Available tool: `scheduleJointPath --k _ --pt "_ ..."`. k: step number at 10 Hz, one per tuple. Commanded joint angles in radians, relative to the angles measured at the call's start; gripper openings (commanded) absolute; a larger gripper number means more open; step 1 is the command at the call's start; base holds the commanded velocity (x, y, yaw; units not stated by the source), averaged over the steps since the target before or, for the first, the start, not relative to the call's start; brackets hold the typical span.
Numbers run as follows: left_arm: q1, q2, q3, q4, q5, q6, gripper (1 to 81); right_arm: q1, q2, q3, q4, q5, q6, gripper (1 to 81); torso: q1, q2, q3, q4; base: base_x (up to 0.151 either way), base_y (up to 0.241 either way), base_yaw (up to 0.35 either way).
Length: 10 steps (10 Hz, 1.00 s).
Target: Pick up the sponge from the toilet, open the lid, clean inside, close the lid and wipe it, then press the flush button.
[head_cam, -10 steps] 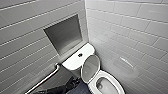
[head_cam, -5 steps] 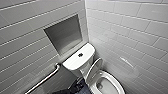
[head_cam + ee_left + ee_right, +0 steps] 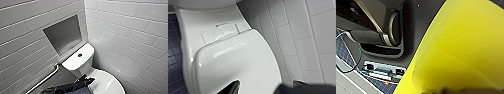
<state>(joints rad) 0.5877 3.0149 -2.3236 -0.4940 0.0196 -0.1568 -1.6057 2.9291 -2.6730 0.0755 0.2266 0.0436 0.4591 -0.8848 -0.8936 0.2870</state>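
Observation:
The white toilet [image 3: 82,65] stands in the tiled corner with its lid [image 3: 108,83] down. The dark flush button [image 3: 79,55] sits in the middle of the tank top. My left gripper [image 3: 87,80] reaches in from the lower left to the lid's rear left edge, close to the hinge. In the left wrist view the glossy lid [image 3: 240,62] lies just under the left gripper [image 3: 265,87], whose dark fingers [image 3: 230,88] stand wide apart with nothing between them. The yellow sponge [image 3: 458,50] looms large in the right wrist view, with my right gripper [image 3: 453,91] shut on it.
A metal grab bar [image 3: 46,78] runs along the left wall beside the tank. A recessed niche [image 3: 63,33] is set in the wall above the tank. A tiled wall [image 3: 130,40] stands close on the right. Dark floor tiles [image 3: 174,65] lie beside the bowl.
My left arm has reached further forward, bringing its gripper up to the rear of the lid. The toilet has not moved, but the lid has gone from standing up to lying shut.

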Motion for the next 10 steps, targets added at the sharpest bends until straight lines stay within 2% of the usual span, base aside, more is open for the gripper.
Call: scheduleJointPath --k 1,2,7,9,10 --pt "0.094 -0.239 0.210 0.323 0.230 0.040 81.1 -0.009 0.004 0.003 0.010 -0.107 0.002 1.0 0.000 0.000 0.000 0.000 0.000 0.000 0.000" --pt "0.163 -0.282 0.231 0.376 0.230 0.042 81.1 0.000 0.006 0.003 0.012 -0.108 0.002 1.0 0.000 0.000 0.000 0.000 0.000 0.000 0.000" --pt "0.447 -0.367 0.279 0.640 0.267 0.075 81.1 -0.004 0.006 0.018 0.006 -0.144 -0.002 1.0 0.000 0.000 0.000 0.000 0.000 0.000 0.000" --pt "0.571 -0.401 0.277 0.661 0.253 0.115 81.1 -0.015 -0.017 0.102 -0.006 -0.135 -0.004 1.0 0.000 0.000 0.000 0.000 0.000 0.000 0.000" --pt "0.625 -0.404 0.277 0.661 0.220 0.138 81.1 -0.021 -0.052 0.180 -0.017 -0.113 -0.004 1.0 0.000 0.000 0.000 0.000 0.000 0.000 0.000"
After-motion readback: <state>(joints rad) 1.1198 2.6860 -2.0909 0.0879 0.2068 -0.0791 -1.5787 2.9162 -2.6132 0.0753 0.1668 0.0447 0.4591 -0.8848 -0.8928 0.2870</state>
